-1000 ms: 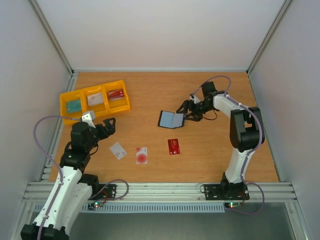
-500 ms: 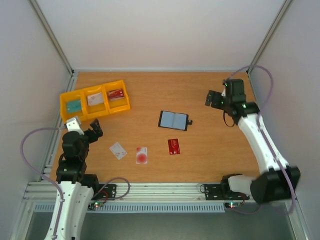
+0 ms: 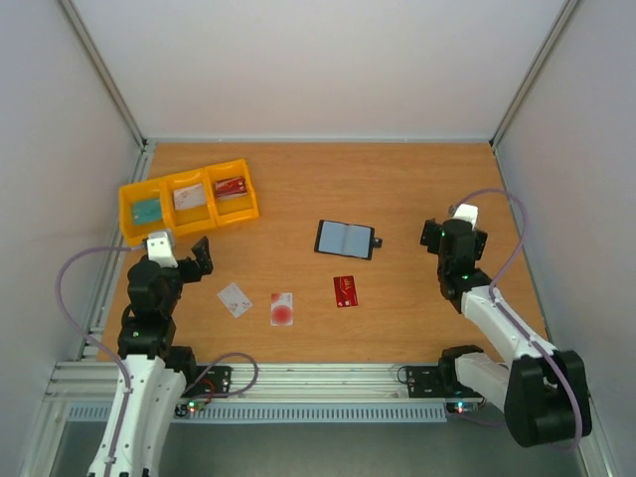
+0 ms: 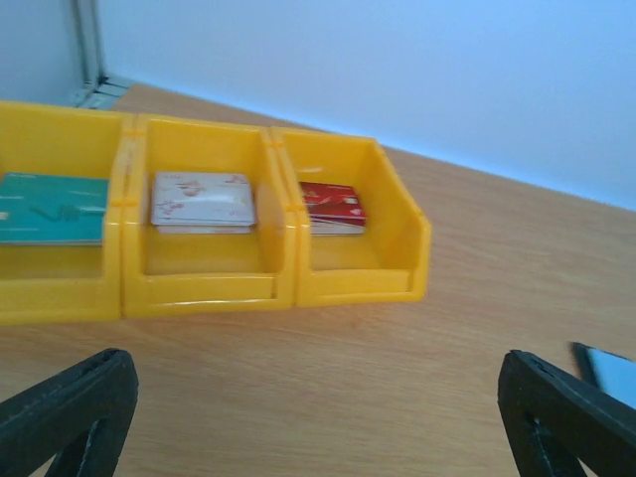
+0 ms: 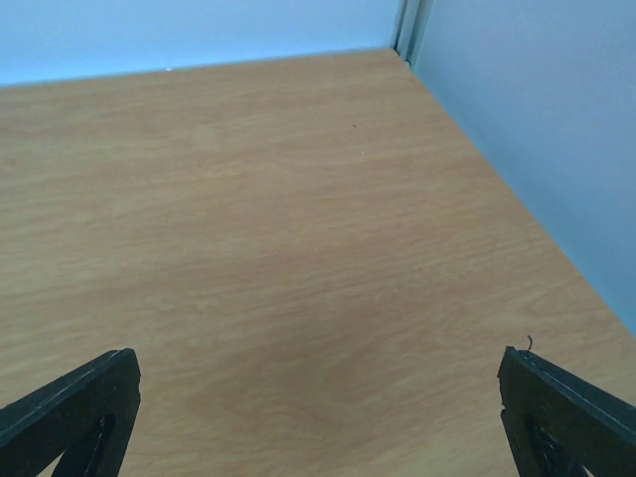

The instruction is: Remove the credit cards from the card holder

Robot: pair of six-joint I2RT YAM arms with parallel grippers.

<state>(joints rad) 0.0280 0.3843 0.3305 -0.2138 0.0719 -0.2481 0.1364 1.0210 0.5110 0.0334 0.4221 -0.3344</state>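
The card holder [image 3: 345, 239] lies open and flat at mid-table, grey-blue pockets up, with its strap tab [image 3: 378, 241] on the right. Its corner shows at the right edge of the left wrist view [image 4: 608, 366]. Three credit cards lie on the table in front of it: one white with small red marks [image 3: 235, 299], one white with a red circle [image 3: 282, 308], and one dark red [image 3: 345, 291]. My left gripper [image 3: 182, 260] is open and empty, left of the cards and facing the bins. My right gripper [image 3: 452, 238] is open and empty, right of the holder and apart from it.
Three joined yellow bins [image 3: 189, 218] stand at the back left, holding teal, whitish and red cards; they fill the left wrist view [image 4: 209, 290]. The right wrist view shows bare wood and the right wall [image 5: 537, 119].
My right gripper moved away from the card holder and the arm drew back to the near right. The holder now lies flat. My left arm pulled back a little toward its base.
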